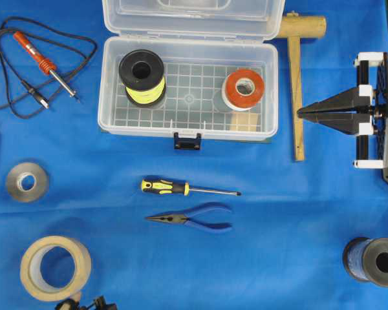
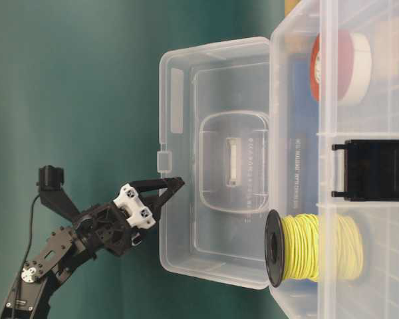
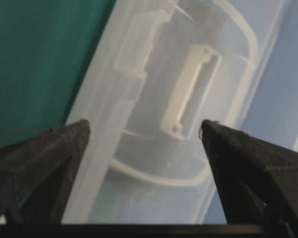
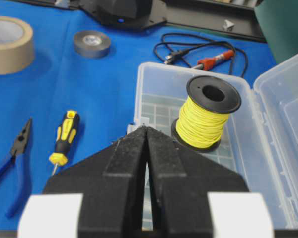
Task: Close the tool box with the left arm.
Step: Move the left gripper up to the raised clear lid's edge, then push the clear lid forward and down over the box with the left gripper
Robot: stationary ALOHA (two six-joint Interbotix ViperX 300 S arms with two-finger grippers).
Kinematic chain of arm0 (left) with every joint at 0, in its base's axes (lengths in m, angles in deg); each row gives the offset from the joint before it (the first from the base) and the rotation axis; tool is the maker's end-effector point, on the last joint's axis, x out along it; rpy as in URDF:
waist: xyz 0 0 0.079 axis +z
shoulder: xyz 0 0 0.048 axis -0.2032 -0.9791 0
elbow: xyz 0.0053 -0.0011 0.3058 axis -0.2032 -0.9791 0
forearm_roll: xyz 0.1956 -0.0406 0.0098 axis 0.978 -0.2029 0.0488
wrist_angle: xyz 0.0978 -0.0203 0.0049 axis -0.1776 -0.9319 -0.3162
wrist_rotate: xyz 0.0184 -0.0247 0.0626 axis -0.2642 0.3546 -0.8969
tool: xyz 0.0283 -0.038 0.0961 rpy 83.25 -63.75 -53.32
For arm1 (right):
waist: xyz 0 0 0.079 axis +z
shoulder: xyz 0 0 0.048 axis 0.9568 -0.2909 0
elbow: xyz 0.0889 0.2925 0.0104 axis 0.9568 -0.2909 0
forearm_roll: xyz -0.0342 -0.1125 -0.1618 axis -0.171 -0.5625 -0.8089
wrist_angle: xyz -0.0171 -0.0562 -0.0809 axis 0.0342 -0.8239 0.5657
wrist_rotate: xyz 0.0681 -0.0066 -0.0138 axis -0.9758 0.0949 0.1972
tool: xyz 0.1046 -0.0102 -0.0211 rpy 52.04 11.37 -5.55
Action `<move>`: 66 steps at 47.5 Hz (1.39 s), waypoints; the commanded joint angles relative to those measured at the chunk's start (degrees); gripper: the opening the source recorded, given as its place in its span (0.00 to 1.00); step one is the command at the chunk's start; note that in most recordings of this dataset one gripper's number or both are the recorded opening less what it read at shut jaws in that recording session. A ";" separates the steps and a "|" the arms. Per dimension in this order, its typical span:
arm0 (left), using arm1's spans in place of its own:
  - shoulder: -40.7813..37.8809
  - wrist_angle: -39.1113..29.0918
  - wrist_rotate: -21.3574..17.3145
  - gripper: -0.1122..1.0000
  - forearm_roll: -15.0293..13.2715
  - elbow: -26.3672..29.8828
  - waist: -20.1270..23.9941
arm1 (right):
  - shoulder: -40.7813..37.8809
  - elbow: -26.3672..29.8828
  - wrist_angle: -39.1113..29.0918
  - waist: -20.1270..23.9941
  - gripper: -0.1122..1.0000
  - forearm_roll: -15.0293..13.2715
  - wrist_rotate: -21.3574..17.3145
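Tool box, the large clear rectangular plastic case (image 1: 189, 97), sits at the far middle of the blue cloth with its black latch (image 1: 187, 141) facing you. Its clear lid (image 2: 213, 159) stands raised on the rear hinge, so the job is not yet done. Inside stand a black spool of yellow wire (image 1: 142, 77) and a red and white tape roll (image 1: 244, 89), both looking low enough for the lid to clear them.

Your black left gripper (image 3: 144, 129) hangs high up by the lid's free edge, which is probably why it is there: pushing at the point farthest from the hinge gives the most leverage. Its 2 tapered fingers are spread wide and hold nothing, and the wrist view frames the lid's moulded handle recess between them. In the table-level view the arm reaches up at a slant, with the tips close to the small catch tab on the rim. You cannot tell whether they touch the plastic.

Your black right gripper (image 1: 301, 112) is parked well to the side, fingers pressed together and empty, pointing at the box beside a wooden mallet (image 1: 297, 84)
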 commanded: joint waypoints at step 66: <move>19.69 -10.28 13.01 0.88 -0.18 -15.73 -22.94 | -0.44 0.79 1.76 -3.78 0.10 -0.18 0.53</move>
